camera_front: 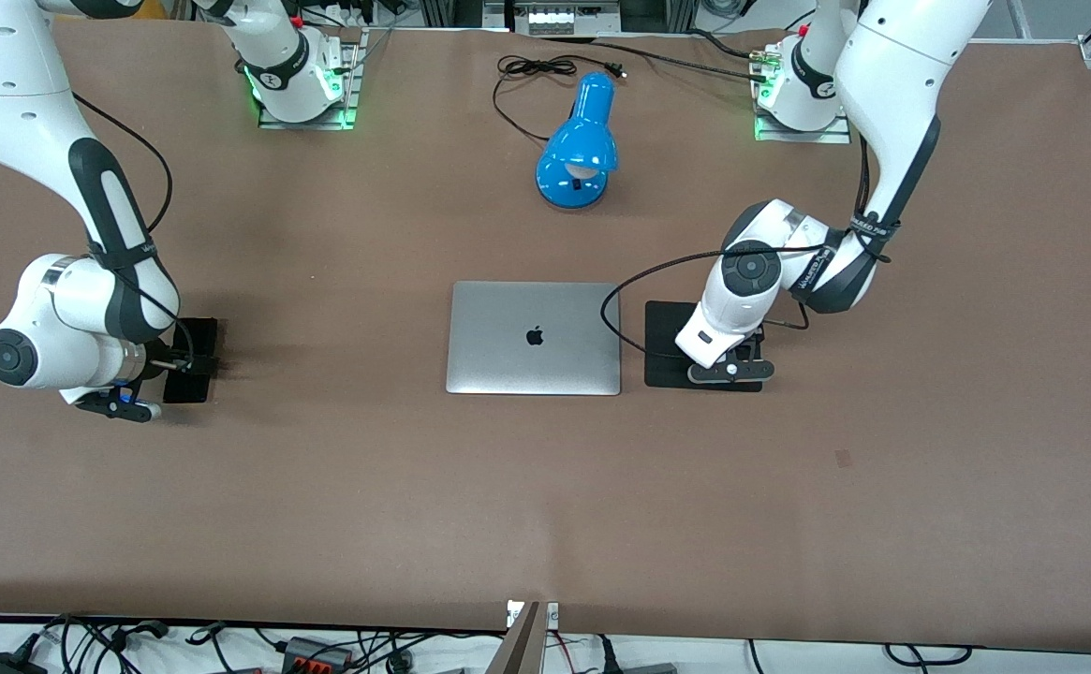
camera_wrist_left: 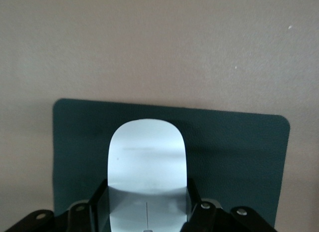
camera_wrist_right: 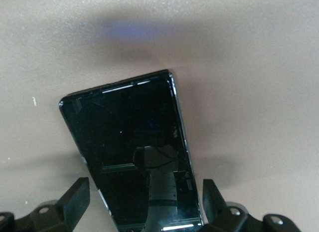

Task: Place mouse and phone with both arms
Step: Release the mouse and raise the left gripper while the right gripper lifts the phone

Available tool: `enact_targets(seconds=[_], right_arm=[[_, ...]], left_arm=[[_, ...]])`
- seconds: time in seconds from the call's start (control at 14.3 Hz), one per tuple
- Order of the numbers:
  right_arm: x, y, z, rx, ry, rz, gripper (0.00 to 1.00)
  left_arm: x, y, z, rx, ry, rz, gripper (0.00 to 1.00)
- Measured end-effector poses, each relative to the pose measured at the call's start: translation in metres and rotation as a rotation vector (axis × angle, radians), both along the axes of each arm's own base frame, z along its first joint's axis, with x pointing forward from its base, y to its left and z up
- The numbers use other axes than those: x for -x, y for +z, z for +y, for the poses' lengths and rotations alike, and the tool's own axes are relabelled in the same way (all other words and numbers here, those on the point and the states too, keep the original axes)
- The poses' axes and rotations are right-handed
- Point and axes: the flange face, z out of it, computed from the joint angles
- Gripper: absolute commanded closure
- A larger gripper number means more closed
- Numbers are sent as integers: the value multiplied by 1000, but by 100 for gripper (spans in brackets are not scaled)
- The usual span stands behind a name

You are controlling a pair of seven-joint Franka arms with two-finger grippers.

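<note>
On the counter the phone lay flat toward the right arm's end, the right hand wide around it; only that wrist view showed clear gaps; the mouse sat on the pad beside the laptop, the left hand narrow against its sides; only the mouse looked placed, the phone's grasp and placing remaining.

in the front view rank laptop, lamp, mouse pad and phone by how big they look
1. laptop, clearly largest
2. mouse pad, partly covered by the left claw, and lamp: look too alike to rank
3. phone, smallest, though partly hidden under the right claw
</note>
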Motion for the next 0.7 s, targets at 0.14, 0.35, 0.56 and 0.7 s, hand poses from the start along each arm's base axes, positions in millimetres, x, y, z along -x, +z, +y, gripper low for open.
enact_targets(seconds=[0.14,0.35,0.56,0.7], right_arm=[[1,-2,-1,-3,6,4,0],[3,-7,-4,-6,8,11,0],[3,-7,-4,-9,19,11,0],[3,-7,-4,-11,25,11,35]], left_arm=[[5,-5,1,-1,-1,6,0],[1,-2,3,8,5,-9,0],[-16,22,11,20,27,-57,0],[-35,50,24,6,54,-80,0]])
